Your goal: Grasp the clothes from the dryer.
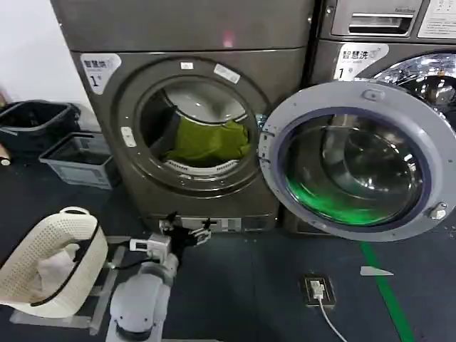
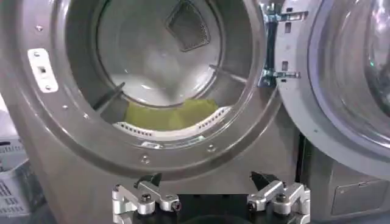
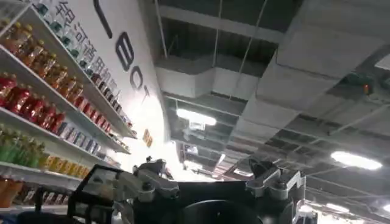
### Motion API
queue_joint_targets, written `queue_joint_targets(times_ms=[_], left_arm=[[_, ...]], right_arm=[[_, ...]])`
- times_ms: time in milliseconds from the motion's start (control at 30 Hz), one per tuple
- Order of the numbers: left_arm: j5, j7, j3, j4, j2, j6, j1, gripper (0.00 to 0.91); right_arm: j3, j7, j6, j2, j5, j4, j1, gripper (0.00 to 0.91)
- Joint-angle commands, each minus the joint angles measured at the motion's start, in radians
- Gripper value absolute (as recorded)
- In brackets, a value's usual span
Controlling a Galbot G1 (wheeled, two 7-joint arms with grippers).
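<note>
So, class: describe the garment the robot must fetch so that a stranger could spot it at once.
Find the dark grey-brown dryer labelled "1", its round door swung open. Inside the drum lie the clothes: a crumpled yellow-green heap, unlike the whitish cloth in the cream basket.
</note>
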Motion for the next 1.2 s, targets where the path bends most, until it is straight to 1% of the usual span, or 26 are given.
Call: queue_joint_targets(times_ms=[33,167,433,1200], left_arm=[[0.003,-0.001,0.0,-0.003,-0.001,0.049,0.001,0.907],[0.007,-0.002,-0.001,0.002,0.0,0.049,-0.002,0.907],[0.006,0.0,0.001,0.0,0.007,0.049,-0.003,0.907],[0.016,0.006,0.007,0.009,0.003,0.049,-0.004,0.907]], right_arm=[[0.008,0.012,-0.003,0.009,0.04,0.014,-0.002,0.907],[0.003,0.013,0.0,0.019,0.065,0.027,0.001,0.907],[-0.024,0.032,0.012,0.031,0.074,0.034,0.014,0.907],[-0.009,0.029,0.019,0.029,0.103,0.03,0.012,0.907]])
